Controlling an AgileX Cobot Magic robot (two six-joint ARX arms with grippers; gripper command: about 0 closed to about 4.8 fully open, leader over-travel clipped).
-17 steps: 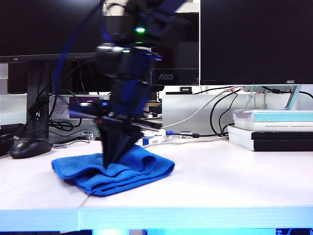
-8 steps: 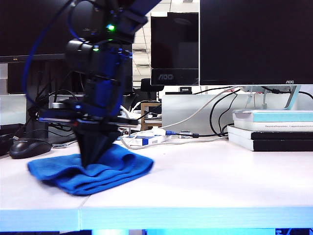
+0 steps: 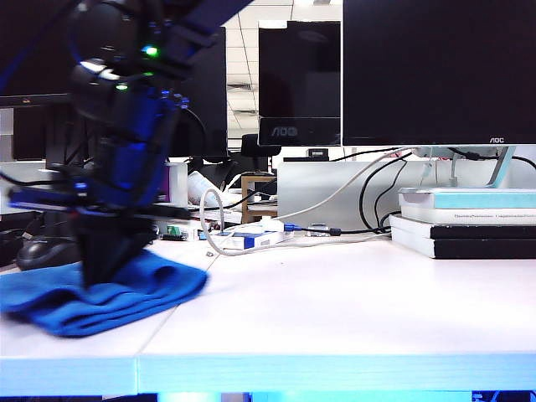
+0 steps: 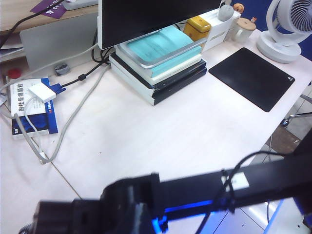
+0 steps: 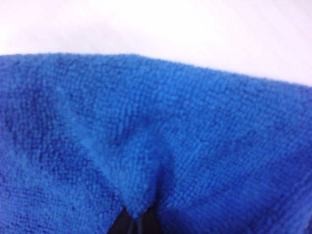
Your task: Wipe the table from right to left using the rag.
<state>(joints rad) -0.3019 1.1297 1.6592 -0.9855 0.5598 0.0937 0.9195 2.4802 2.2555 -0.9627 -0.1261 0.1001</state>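
Currently the right gripper point(image 3: 107, 272) stands at the far left of the exterior view, pointing down, with its fingers pressed together on a fold of the rag point(image 3: 100, 293). The rag lies directly beneath and around the fingertips, flat on the table point(image 3: 352, 310), left of the panel seam, and its left end runs out of the picture. In the right wrist view the rag point(image 5: 156, 141) fills nearly the whole picture, with a ridge of cloth pinched at the dark fingertips point(image 5: 136, 225) and a strip of bare table point(image 5: 161, 29) beyond it. A black mouse point(image 3: 46, 251) sits just behind the rag. The left gripper is out of view; its wrist camera shows the right arm point(image 4: 195, 190) crossing above the table point(image 4: 146, 131), with the books and other things on it.
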